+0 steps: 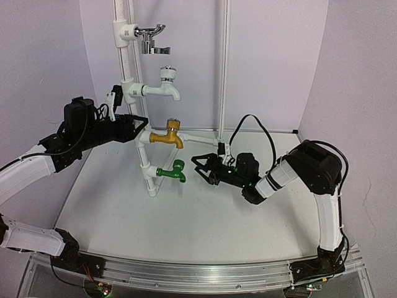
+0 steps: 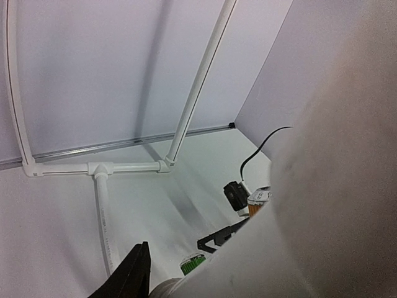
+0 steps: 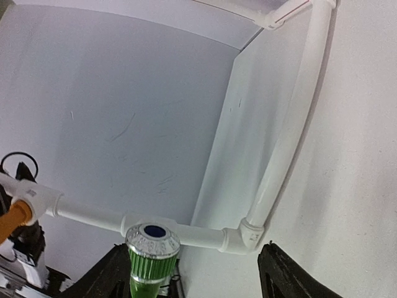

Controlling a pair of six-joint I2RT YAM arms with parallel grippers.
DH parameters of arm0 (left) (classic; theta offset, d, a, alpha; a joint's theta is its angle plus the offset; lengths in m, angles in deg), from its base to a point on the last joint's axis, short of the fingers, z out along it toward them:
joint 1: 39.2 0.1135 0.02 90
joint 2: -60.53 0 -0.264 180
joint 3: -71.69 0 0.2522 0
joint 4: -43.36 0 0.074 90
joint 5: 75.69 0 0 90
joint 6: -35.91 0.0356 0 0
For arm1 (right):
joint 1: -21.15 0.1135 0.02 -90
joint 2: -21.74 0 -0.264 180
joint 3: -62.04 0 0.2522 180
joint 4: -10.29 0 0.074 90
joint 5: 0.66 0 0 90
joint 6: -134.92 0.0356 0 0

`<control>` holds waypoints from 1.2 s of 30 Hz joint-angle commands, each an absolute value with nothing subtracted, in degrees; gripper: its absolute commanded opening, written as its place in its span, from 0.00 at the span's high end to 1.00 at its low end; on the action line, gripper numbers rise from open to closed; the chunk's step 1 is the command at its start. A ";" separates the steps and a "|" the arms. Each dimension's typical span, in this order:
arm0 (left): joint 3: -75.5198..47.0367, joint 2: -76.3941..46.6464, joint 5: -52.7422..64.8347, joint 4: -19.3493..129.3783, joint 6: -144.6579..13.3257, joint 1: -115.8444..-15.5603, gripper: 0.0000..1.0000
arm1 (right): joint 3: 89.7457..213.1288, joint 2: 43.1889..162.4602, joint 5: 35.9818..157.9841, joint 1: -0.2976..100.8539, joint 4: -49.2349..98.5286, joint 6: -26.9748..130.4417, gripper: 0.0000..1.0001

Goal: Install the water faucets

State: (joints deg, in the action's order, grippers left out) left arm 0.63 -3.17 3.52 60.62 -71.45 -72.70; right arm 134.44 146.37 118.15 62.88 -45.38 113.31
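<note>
Right hand [image 1: 200, 166] spread beside green tap [image 1: 174, 171], silvery knob [image 3: 152, 241], on pipe [image 1: 144, 155].

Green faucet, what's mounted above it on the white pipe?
Above the green faucet sits a brass-yellow tap, then a white tap, then a chrome tap. The left gripper clasps the white pipe there, hiding that stretch.

We see a small bright-green tap [image 1: 173, 172] standing out from the lowest outlet of the white pipe [image 1: 145, 162], its spout bent downward. Up close, its silvery ribbed round knob [image 3: 152, 239] shows a blue centre.
</note>
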 commanded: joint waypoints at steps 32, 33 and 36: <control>1.15 -2.95 -6.32 64.50 -80.80 -73.87 1.00 | 138.23 143.25 114.44 71.95 -40.81 -20.57 0.25; 1.11 -2.97 -6.34 64.48 -80.78 -73.86 1.00 | 138.39 143.49 114.18 71.95 -40.99 -20.23 0.27; 0.91 -3.02 -6.35 64.50 -80.65 -73.84 1.00 | 138.53 143.97 114.32 71.94 -40.97 -18.87 0.38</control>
